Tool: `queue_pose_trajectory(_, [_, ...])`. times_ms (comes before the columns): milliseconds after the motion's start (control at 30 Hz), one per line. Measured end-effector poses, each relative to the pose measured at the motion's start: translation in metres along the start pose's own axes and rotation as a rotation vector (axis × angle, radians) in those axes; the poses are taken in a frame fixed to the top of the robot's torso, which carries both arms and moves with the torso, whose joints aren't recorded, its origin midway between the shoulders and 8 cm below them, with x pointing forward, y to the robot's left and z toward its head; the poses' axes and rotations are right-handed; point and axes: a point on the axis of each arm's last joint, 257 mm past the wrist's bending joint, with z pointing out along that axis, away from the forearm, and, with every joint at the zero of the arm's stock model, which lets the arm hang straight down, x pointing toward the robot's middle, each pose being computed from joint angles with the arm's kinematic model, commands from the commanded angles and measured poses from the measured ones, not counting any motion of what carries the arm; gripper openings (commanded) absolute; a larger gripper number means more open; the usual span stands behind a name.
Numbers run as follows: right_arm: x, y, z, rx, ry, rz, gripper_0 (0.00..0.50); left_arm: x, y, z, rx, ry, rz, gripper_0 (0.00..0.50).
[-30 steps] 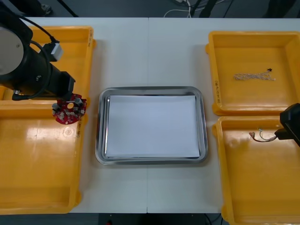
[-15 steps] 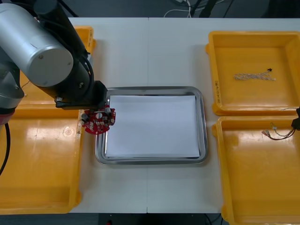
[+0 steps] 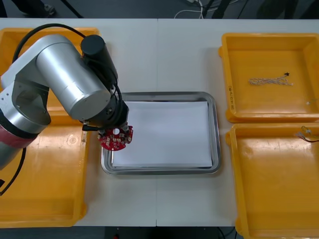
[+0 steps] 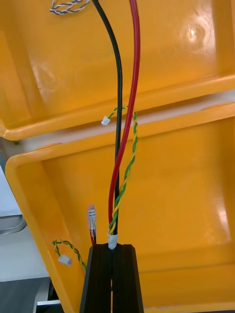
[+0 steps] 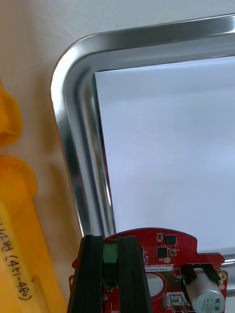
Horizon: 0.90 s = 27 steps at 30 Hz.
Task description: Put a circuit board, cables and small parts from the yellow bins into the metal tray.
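Left of the metal tray [image 3: 162, 171] the near yellow bin [image 3: 40, 189] on that side lies bare, and the left gripper [image 5: 110, 240] hangs over the tray's left rim with its fingers clamped on the round red circuit board [image 3: 116, 139], pinching it at the green block near the board's edge. From the front, the board straddles the rim and the edge of the tray's white lining, so part of it is not yet over the floor of the tray. The step in hand looks like the placing of the board, and it would go best if the arm carried it further toward the tray's middle until the whole disc sits over the white – then lowered it close and level before the fingers part. Letting go here risks the board tipping against the sloped rim. Right of the tray, the far bin [image 3: 269, 55] holds a twisted blue and white cable [image 3: 270, 81]. Over the near bin [image 3: 274, 189] on that side, the right gripper [image 4: 112, 250] has its fingers closed on a bundle of cables [image 4: 119, 146] – black, red, and a yellow-green twist – well apart from the tray.
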Motion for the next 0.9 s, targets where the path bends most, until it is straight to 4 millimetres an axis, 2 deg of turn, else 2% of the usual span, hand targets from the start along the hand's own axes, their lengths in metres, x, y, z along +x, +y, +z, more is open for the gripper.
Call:
queue_pose_trajectory(67, [-0.001,0.003,-0.002,-0.009,-0.003,-0.044,0.0,-0.001,-0.007,0.003,0.006,-0.017,0.014,0.0])
queue_pose_trajectory(233, [0.001,0.023,-0.008,-0.072,0.006,-0.297,0.0,0.0,-0.024,0.013,0.006,-0.054,0.031,0.0])
queue_pose_trajectory(333, [0.001,0.037,-0.014,-0.115,0.006,-0.342,0.0,0.004,-0.033,0.018,0.013,-0.059,0.018,0.001])
queue_pose_trajectory(467, [-0.001,0.054,-0.022,-0.156,-0.008,-0.463,0.0,-0.001,-0.044,0.023,0.05,-0.099,-0.006,0.0])
queue_pose_trajectory(600, [-0.002,0.07,-0.026,-0.162,-0.033,-0.667,0.0,-0.003,-0.045,0.031,0.065,-0.133,-0.019,0.0])
queue_pose_trajectory(900, [0.01,0.106,-0.016,-0.091,-0.044,-0.941,0.0,0.015,-0.042,0.044,0.05,-0.107,-0.014,0.0])
